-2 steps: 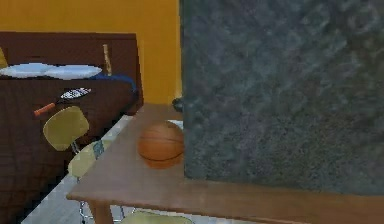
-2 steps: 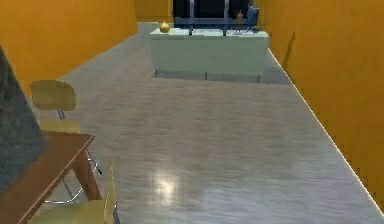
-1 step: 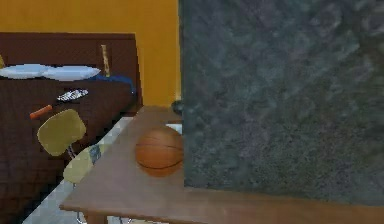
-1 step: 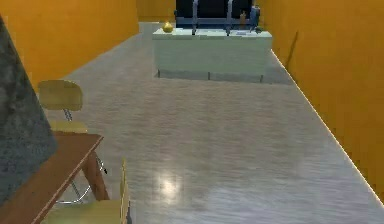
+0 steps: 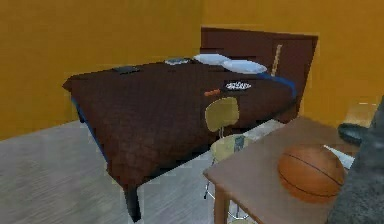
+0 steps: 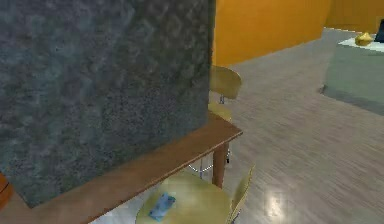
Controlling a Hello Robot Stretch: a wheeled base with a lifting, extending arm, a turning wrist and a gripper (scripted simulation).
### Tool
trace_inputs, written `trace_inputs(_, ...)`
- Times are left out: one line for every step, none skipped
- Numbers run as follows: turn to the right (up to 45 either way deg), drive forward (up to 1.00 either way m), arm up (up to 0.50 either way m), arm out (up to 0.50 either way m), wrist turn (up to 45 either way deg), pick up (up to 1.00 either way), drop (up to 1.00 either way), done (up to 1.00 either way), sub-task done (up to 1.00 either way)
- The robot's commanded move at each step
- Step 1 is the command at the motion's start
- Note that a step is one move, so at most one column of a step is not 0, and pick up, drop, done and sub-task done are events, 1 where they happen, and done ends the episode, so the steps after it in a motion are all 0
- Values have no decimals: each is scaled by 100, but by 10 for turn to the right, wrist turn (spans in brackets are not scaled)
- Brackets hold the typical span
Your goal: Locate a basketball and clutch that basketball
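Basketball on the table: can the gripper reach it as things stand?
Probably not yet: the basketball lies on the table ahead, and a large dark grey panel blocks the side where the arm reaches.

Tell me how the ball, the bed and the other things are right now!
basketball: resting on the wooden table
bed: made, dark cover spread over it
pillows: lying flat by the headboard
yellow chair: upright beside the table
small blue thing: lying on a chair seat
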Motion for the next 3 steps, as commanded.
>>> trace_inputs(-450, 0, 0, 0, 0, 0, 0, 0, 0)
trace_inputs(0, 0, 50, 0, 0, 0, 0, 0, 0)
trace_inputs(0, 0, 38, 0, 0, 0, 0, 0, 0)
